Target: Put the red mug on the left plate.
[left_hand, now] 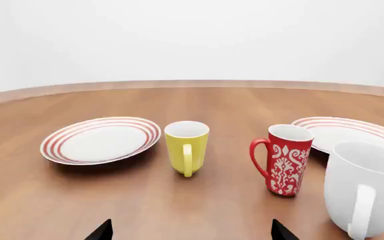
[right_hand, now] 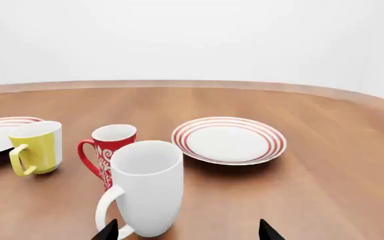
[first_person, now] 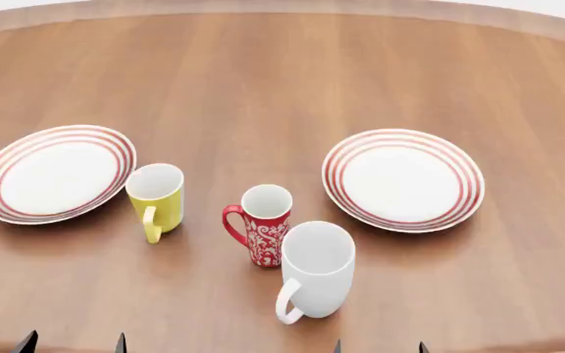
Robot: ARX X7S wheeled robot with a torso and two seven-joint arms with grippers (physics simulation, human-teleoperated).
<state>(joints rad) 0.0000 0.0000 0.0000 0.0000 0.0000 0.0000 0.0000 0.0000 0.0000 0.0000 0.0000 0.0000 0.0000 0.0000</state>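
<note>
Right now the red mug [first_person: 265,232] stands upright near the table's [first_person: 282,73] front edge, between 2 other mugs. Both grippers are open and empty. The right gripper looks nearer, the mug ahead and to its left.

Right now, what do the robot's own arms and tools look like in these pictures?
Very little shows. In the head view, only small black pointed tips poke up at the bottom edge: two for the left tool and two for the right tool. Each wrist view shows the same dark, wedge-shaped tips. No arms, cables, or markings are visible.
</note>
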